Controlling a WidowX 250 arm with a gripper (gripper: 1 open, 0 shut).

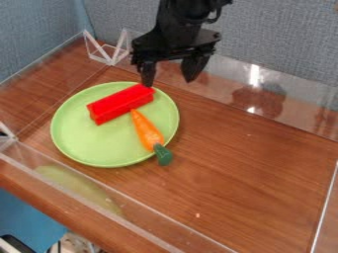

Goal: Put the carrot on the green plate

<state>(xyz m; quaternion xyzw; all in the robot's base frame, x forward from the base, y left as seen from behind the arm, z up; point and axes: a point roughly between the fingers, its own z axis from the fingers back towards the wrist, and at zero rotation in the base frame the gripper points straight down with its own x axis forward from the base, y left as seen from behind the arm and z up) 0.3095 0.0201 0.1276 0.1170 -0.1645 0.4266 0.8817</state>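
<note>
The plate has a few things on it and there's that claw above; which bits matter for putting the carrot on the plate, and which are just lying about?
Part of the job:
carrot, mostly on the plate, green end over the rim
green plate
gripper, open, empty, above the plate's far edge

Just lying about:
red block, on the plate

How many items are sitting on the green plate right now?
2. A red rectangular block lies across the upper part of the round light-green plastic plate; the small orange toy carrot lies beside it, its dark green stub end over the plate's right rim.
</note>
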